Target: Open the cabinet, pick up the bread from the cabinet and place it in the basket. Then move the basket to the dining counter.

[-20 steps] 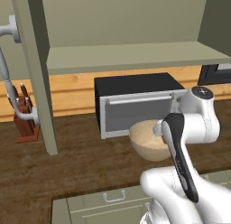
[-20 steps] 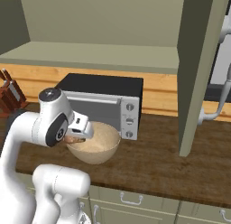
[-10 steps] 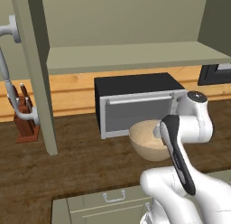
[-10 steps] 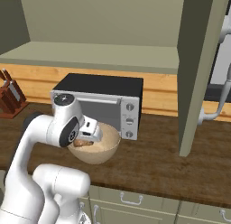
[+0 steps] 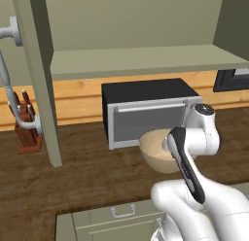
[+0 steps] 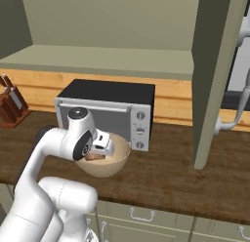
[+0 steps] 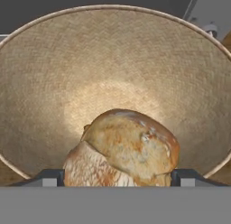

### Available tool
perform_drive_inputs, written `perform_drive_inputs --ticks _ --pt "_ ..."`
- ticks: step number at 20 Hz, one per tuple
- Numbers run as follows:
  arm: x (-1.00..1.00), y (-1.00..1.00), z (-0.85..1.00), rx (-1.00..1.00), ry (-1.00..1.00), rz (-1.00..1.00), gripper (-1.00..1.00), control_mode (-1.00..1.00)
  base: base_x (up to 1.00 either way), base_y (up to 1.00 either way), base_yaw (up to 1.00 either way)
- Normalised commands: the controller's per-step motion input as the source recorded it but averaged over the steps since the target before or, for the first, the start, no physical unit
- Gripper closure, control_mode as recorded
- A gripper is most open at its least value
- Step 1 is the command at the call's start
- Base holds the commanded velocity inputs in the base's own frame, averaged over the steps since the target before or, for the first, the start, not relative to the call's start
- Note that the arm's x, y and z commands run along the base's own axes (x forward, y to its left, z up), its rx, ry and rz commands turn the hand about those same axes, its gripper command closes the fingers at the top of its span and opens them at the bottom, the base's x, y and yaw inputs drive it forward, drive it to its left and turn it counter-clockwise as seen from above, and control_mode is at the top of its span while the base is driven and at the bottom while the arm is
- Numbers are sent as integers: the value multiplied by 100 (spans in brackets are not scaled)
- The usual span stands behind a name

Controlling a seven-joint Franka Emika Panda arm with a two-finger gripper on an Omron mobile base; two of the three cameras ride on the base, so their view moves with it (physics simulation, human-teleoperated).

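The bread (image 7: 124,148) is being lowered into the basket (image 7: 54,83), which stands on the wood worktop (image 6: 180,172) just in front of the microwave (image 6: 112,107). The gripper (image 7: 118,175) hangs over the basket, jaws gripping the loaf. The cabinet (image 5: 136,60) stands open above.

One basket (image 5: 154,151), one bread (image 7: 124,148), one microwave (image 5: 146,112), one knife block (image 5: 26,130), two open cabinet doors (image 6: 215,75).
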Motion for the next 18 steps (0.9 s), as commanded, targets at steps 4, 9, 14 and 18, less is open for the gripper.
perform_drive_inputs --ticks 4,9,14,18 --pt "25 0 -29 0 1 0 100 -100 0 0 0" --pt "31 0 -25 0 0 0 100 -100 0 0 0" --pt "39 0 -22 0 0 0 100 -100 0 0 0" --pt "37 0 -23 0 0 0 100 -100 0 0 0"
